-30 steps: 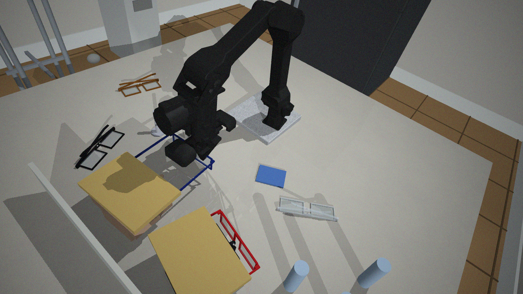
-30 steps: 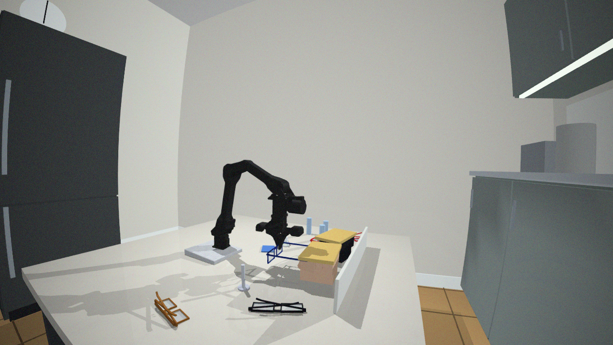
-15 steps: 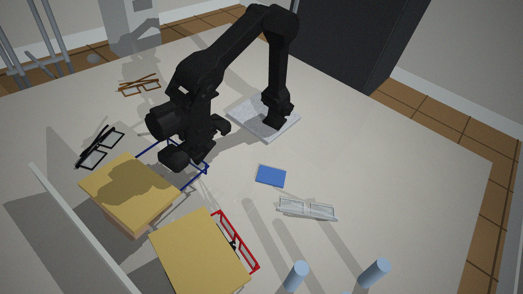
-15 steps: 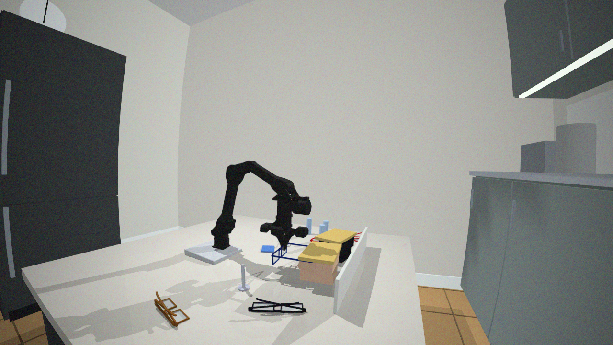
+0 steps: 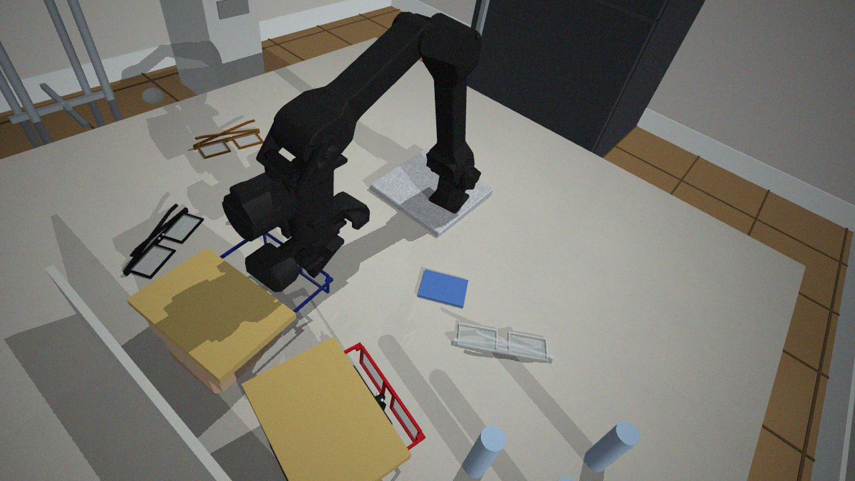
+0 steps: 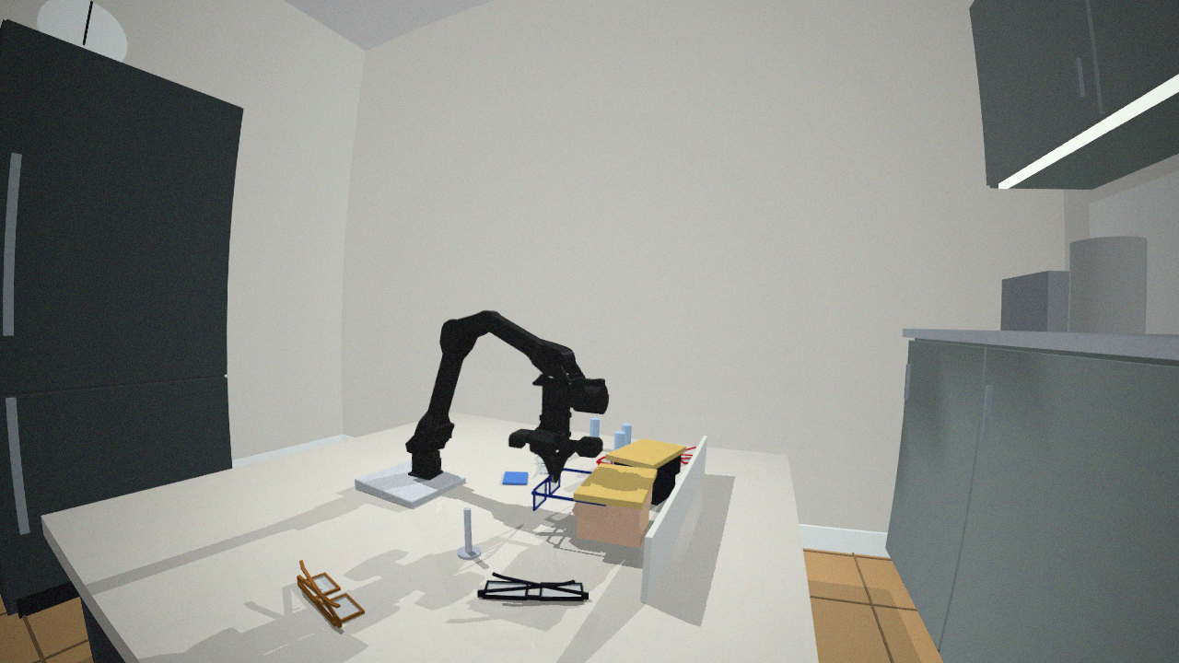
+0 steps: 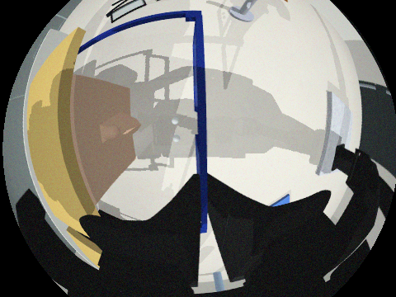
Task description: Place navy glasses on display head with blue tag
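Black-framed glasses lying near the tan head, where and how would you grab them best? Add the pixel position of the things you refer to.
I'd pinch the black-framed glasses [image 5: 159, 237] [image 6: 533, 587] from above at the bridge, fingers on either side of the frame's top bar. They lie lens side down with the temples folded and crossed over the lenses, so the middle looks like the balanced spot, though those temples may crowd the fingers.

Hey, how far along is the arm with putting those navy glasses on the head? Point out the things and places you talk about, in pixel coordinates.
Done: the black gripper [image 5: 316, 270] [image 6: 555, 478] [image 7: 200, 178] grips the navy-framed glasses [image 5: 313, 298] [image 6: 568, 499] [image 7: 200, 82]. In hand: temples extend toward the tan head with the yellow top [image 5: 191, 361] [image 6: 612, 520] [image 7: 103, 144]. Left: seating bridge on nose, temples behind ears, releasing.
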Motion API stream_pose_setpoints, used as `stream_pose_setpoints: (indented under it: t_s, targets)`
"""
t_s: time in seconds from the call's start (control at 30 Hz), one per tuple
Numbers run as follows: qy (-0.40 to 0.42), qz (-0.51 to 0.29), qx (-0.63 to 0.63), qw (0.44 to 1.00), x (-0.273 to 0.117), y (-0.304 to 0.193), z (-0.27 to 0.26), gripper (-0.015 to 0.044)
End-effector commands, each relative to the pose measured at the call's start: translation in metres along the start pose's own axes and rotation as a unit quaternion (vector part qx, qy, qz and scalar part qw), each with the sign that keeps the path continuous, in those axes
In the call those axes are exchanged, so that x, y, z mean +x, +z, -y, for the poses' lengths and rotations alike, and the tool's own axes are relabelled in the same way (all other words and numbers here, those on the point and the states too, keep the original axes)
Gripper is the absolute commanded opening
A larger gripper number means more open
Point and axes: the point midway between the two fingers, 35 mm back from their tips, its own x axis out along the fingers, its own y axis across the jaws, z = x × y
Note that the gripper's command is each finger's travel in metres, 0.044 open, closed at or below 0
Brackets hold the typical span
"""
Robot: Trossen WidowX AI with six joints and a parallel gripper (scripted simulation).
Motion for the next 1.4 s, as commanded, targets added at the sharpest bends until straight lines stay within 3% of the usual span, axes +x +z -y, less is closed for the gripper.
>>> stream_pose_setpoints:
  t_s: [0.0,1.37]
  targets:
    - [-0.003,0.001,0.001,1.000,0.002,0.000,-0.005,0.0000]
    - [-0.001,0.000,0.001,1.000,0.001,0.000,-0.050,0.0000]
